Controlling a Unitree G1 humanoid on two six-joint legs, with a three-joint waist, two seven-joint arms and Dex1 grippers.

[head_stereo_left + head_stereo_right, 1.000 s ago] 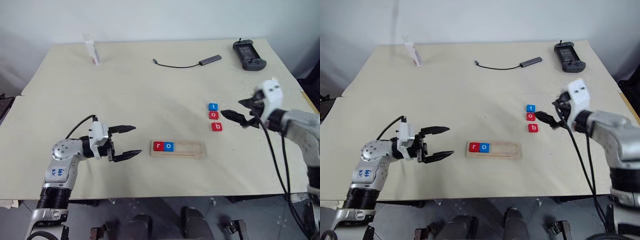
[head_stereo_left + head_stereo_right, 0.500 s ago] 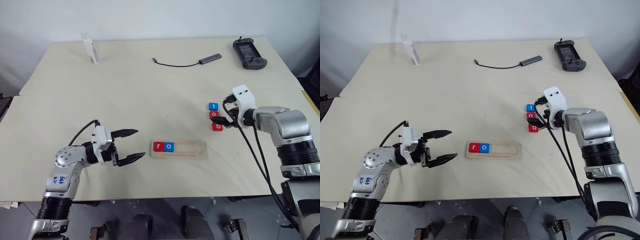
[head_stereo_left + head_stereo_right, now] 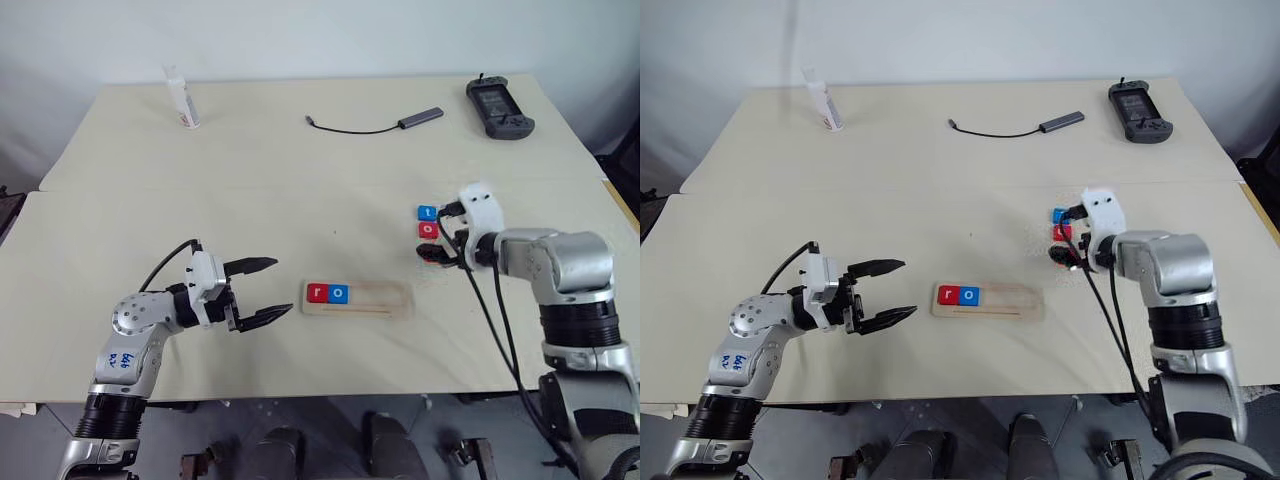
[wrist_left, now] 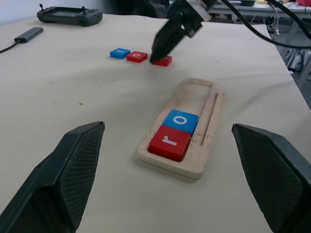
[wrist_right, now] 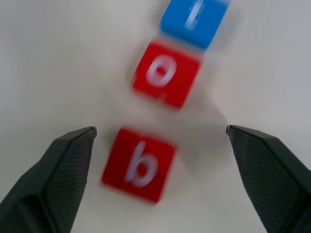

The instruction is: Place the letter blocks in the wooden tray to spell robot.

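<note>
Hovering open over the red b block (image 5: 138, 164), right claw (image 3: 437, 256) at right of frame. Red r (image 4: 169, 141) and blue o (image 4: 180, 120) sit in wooden tray (image 3: 392, 301) at centre. Left claw (image 3: 263, 290) open beside tray.

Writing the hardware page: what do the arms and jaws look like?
Both arms are silver-grey metal with black joint sections. Left gripper and right gripper each have a white housing, two black textured jaws and loose black cables. The left arm carries blue handwritten markings.

We see a lab or test room: a plain beige table (image 3: 300, 180), a black handheld controller (image 3: 499, 107), a bare white wall (image 3: 320, 35).
</note>
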